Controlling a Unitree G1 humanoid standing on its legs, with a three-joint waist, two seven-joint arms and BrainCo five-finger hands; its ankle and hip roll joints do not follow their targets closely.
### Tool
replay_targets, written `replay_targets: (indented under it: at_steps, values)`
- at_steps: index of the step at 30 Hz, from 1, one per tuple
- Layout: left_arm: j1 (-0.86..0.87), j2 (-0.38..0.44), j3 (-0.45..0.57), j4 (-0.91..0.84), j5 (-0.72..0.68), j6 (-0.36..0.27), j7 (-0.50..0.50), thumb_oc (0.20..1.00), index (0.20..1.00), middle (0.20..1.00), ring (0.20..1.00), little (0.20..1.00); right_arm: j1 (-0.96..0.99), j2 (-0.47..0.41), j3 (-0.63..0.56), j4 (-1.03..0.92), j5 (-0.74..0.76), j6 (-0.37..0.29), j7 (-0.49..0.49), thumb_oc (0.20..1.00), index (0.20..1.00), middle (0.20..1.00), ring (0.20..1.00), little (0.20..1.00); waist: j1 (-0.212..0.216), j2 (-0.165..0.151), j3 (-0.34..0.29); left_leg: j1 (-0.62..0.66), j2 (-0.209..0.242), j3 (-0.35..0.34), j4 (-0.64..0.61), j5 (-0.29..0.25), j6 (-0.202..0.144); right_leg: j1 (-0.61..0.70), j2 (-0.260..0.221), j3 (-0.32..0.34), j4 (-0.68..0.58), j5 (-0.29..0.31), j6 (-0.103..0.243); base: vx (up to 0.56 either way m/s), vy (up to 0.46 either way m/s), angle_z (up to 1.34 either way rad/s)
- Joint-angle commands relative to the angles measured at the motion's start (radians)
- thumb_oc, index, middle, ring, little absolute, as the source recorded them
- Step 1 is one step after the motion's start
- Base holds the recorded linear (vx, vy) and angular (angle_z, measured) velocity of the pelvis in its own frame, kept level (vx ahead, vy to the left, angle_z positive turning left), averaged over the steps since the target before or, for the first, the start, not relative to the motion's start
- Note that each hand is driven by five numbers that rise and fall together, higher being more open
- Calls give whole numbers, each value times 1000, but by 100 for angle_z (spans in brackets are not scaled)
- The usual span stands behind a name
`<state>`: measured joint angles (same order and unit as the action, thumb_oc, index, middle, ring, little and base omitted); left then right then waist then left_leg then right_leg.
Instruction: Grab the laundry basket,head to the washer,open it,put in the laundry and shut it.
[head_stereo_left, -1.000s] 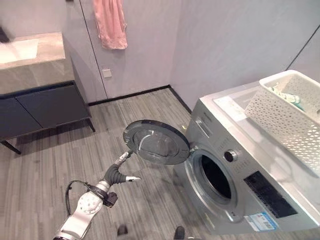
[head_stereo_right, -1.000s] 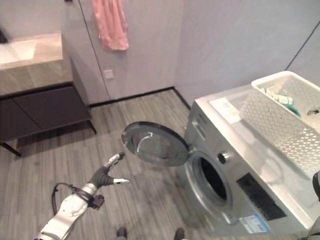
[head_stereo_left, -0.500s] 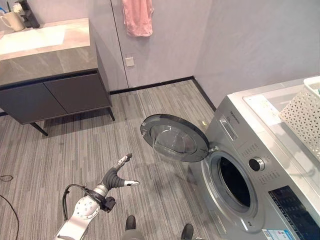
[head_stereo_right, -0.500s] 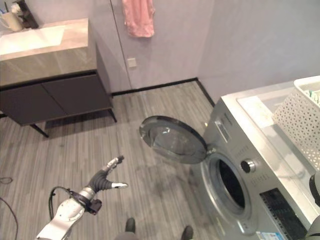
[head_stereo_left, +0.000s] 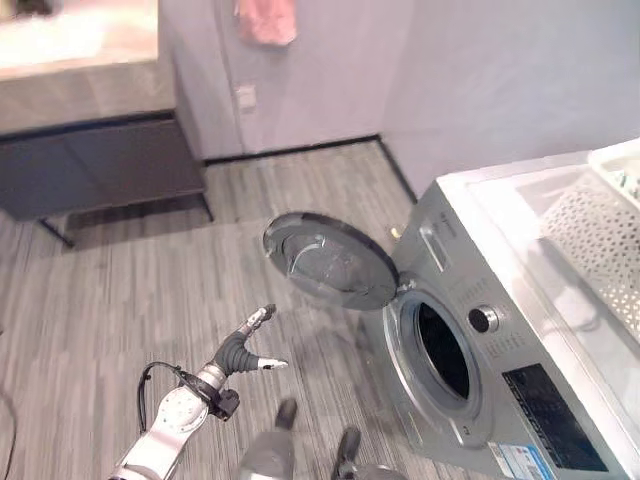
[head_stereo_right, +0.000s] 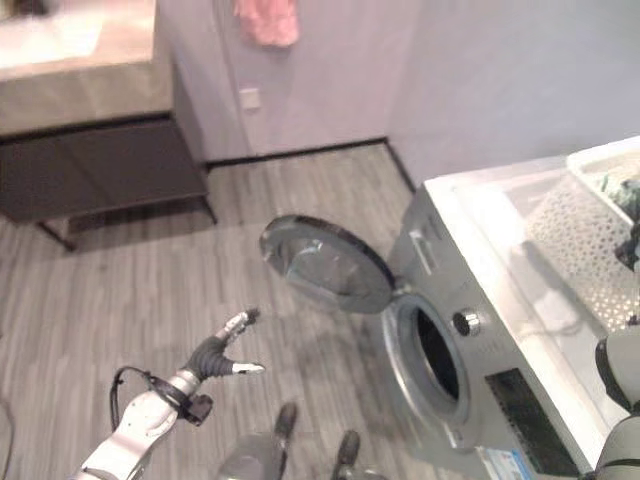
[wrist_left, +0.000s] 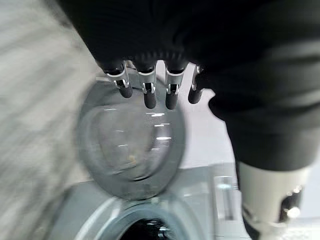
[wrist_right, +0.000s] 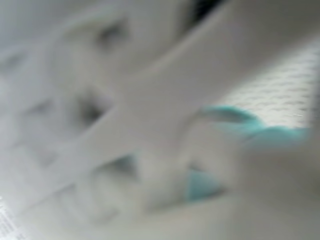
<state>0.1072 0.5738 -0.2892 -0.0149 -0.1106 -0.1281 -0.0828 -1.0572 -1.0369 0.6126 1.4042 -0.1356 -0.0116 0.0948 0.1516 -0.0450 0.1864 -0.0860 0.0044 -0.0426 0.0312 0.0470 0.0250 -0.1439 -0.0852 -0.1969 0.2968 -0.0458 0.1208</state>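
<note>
The washer (head_stereo_left: 500, 330) door (head_stereo_left: 330, 260) stands open and the laundry basket (head_stereo_right: 590, 230) sits on top, laundry inside. Loading and shutting remain. The left hand (head_stereo_left: 250, 345) hangs with fingers straight, empty; the right hand's fingers cannot be told.

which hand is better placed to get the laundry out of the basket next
Right, probably. The basket sits on the washer's top at the robot's right; the left hand hangs open over the floor beside the open door.

laundry basket (head_stereo_left: 600, 235) cut off, laundry (wrist_right: 250, 127) blurred

Camera swung back right; more of basket (head_stereo_left: 600, 235) on washer (head_stereo_left: 500, 350) visible again.
</note>
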Motion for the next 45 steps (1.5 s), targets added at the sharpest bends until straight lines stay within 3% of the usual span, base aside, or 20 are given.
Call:
replay_targets:
  at_steps: [1,2,5,11,22,23,24,25,38,45]
  values:
    - [-5,65,44,-115,-12,-45,12,1000,1000,1000,1000,1000,-29,14,23,-21,-10,8,32,1000,1000,1000,1000,1000,5,-39,-6,-73,25,7,84,-122,-8,101,-145,-92,-64,-73,11,117,-141,-16]
    - [-5,71,43,-112,-12,-45,10,1000,1000,1000,1000,1000,-7,-1,10,-19,0,8,46,1000,1000,1000,1000,1000,3,-44,-6,-87,22,13,118,-132,-10,155,-149,-113,-143,-57,7,127,-111,-32]
    - [6,49,37,-107,-10,-37,1,1000,1000,1000,1000,1000,40,18,-13,-9,7,22,108,1000,1000,1000,1000,1000,10,-62,-6,-71,23,22,143,-148,-17,180,-150,-106,-197,3,26,79,-73,0]
    - [39,28,-1,-126,-21,-28,-42,1000,1000,1000,1000,1000,90,37,-17,-2,20,26,148,1000,1000,1000,1000,1000,25,-94,-49,-30,43,17,88,-135,-33,243,-108,-134,-293,3,31,102,-84,0]
    - [75,24,-4,-129,-22,-28,-49,1000,1000,1000,1000,1000,130,-30,-30,5,-8,15,144,1000,1000,1000,1000,1000,70,-92,-69,9,67,-21,-77,-46,-75,287,-68,-199,-375,-14,26,37,-59,12]
    - [77,22,-3,-128,-23,-29,-47,1000,1000,1000,1000,1000,121,-41,-23,10,-29,11,129,849,849,849,849,849,74,-90,-67,13,71,-24,-88,-42,-81,292,-63,-204,-381,-19,24,9,-38,8]
    - [75,21,-3,-125,-28,-29,-43,1000,1000,1000,1000,1000,114,-47,-20,19,-51,9,108,388,388,388,388,388,77,-87,-66,13,73,-26,-95,-36,-84,291,-62,-210,-383,-22,24,14,-70,6]
    - [60,16,-6,-118,-34,-30,-31,1000,1000,1000,1000,1000,107,-51,-32,31,-73,7,55,200,200,200,200,200,82,-82,-63,10,75,-36,-104,-25,-89,290,-58,-216,-384,-26,22,-1,-39,7]
    - [8,0,-20,-95,-26,-32,18,1000,1000,1000,1000,1000,-1,-126,-69,41,-44,9,-83,200,200,200,200,200,59,-81,-73,26,80,-46,-106,-33,-96,315,-46,-239,-384,-46,14,9,-12,9]
    - [-43,7,-22,-67,-5,-31,60,1000,1000,1000,1000,1000,-200,-206,-24,17,-2,27,-220,200,200,200,200,200,25,-107,-89,44,89,-36,-103,-50,-96,319,-43,-222,-383,-44,14,0,0,0]
